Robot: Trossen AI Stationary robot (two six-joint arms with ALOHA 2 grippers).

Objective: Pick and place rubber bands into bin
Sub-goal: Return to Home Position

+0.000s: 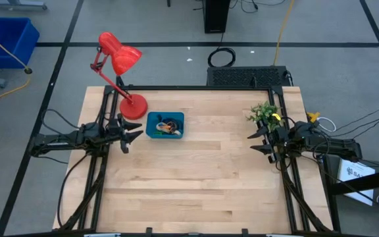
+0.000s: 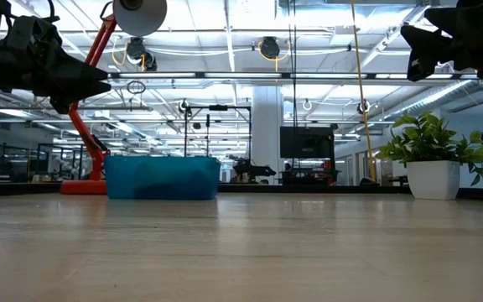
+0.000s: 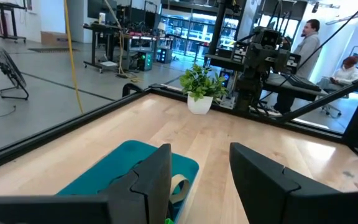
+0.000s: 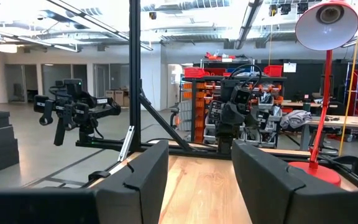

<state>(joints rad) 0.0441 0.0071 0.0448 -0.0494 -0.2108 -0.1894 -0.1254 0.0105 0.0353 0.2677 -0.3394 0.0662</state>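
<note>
Evidently gathered, the rubber bands [image 1: 168,126] lie as a small mixed heap of orange, tan and dark loops inside the bin [image 1: 149,129]. The bin sits on the desk [image 1: 196,178] just beside the round base of the red lamp [image 1: 119,56], on the left arm's side. No loose band shows on the bare wood in the high view, so the sorting appears finished or nearly so. The left gripper [image 1: 137,134] hangs just beside the bin's short side, raised off the desk, its jaws parted and holding nothing. The left wrist view looks between them over the bin's near corner. The right gripper [image 1: 254,141] hangs well apart at the opposite edge, near the potted plant [image 1: 265,113], with its jaws likewise parted and empty. Both arms reach inward across their side frames, level and facing one another. This posture reads as parked: both are clear of the bin, so nothing can be knocked out.
</note>
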